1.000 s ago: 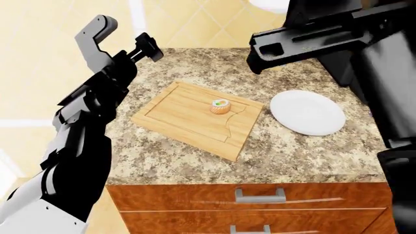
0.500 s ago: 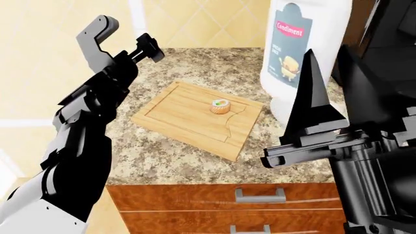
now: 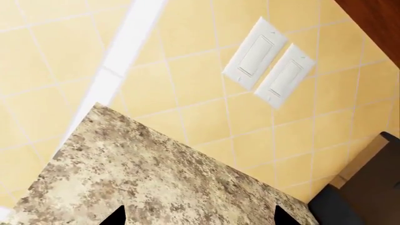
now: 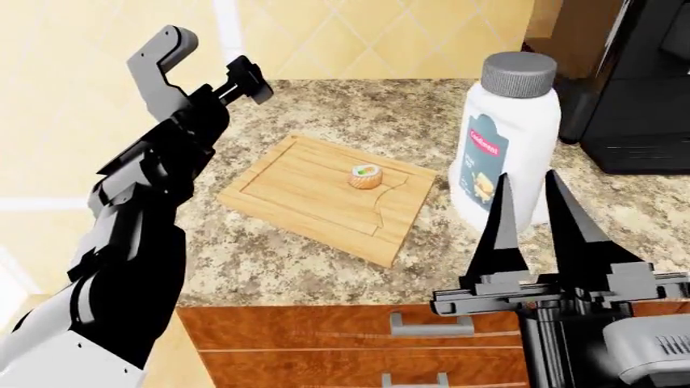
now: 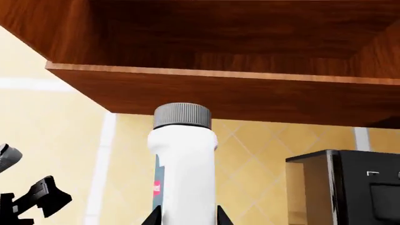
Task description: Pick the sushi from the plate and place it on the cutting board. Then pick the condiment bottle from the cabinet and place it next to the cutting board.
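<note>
The right gripper (image 4: 534,212), its two fingers spread, stands just before the condiment bottle (image 4: 503,153): white, grey ribbed cap, upright at 3 o'clock of the cutting board (image 4: 330,196). Whether it grips, I cannot tell.

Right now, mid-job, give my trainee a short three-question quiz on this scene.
1. True or false: the sushi lies on the cutting board.
2. The condiment bottle stands: A) on the board, B) on the counter beside the board, C) in the cabinet?
3. What colour is the bottle's cap?

Key: 1 true; 2 B; 3 grey.
</note>
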{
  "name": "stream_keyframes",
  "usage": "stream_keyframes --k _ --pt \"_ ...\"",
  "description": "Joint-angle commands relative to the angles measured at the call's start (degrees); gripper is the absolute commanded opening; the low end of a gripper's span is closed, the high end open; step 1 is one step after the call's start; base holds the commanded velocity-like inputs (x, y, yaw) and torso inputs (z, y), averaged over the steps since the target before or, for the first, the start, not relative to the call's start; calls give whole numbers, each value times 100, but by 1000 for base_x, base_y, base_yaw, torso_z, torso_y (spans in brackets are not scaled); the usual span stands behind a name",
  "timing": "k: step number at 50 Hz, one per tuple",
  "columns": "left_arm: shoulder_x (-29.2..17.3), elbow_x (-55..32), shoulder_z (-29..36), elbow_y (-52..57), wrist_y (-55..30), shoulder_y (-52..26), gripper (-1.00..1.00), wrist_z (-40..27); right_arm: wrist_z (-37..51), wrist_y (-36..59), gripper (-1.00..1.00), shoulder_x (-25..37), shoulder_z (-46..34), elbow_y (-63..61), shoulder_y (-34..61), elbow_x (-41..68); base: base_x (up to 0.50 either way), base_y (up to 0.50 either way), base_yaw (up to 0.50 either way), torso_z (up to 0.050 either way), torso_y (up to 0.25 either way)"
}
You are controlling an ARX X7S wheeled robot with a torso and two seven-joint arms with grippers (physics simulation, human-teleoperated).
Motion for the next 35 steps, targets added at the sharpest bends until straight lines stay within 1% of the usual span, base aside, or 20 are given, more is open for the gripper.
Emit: stream_keyframes --k 1,17,35 --pt "1 -2 5 0 4 3 100 13 -23 -637 -100 -320 -127 748 -304 -614 0 0 0 0 0" --pt "10 5 44 0 7 -1 100 37 -141 -1138 -100 -795 -225 1838 -308 -852 0 0 0 0 1" --pt "6 -6 39 0 -19 4 100 66 -414 -1563 -100 -1300 -254 2927 -81 -714 0 0 0 0 0"
